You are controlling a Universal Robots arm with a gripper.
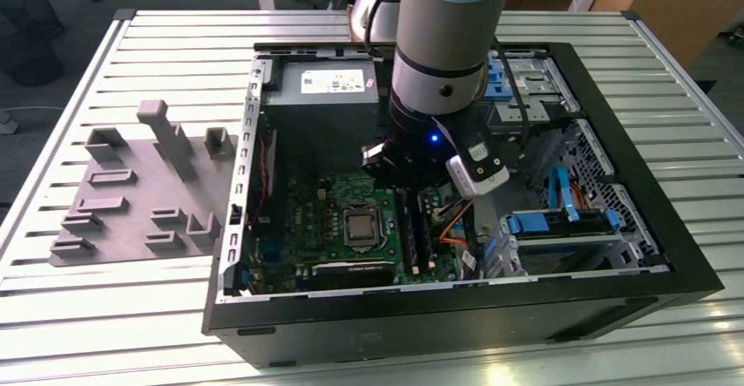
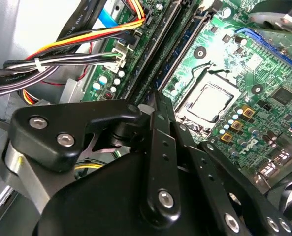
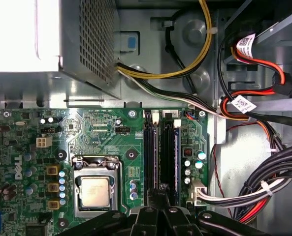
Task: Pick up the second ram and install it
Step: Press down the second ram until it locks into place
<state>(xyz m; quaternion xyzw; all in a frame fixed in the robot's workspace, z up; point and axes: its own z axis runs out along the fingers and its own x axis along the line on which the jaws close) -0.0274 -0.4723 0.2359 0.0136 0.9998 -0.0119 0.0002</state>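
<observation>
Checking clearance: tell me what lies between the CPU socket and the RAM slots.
In the first wrist view, green board with a screw and small capacitors separates the CPU socket from the RAM slots.

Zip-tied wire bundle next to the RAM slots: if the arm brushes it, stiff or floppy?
Probably floppy yet springy: the wire bundle runs in loose curves, so it should bend aside. The zip tie likely makes the strands move together. One end seems plugged into a white connector on the motherboard, so a hard shove might strain that.
</observation>
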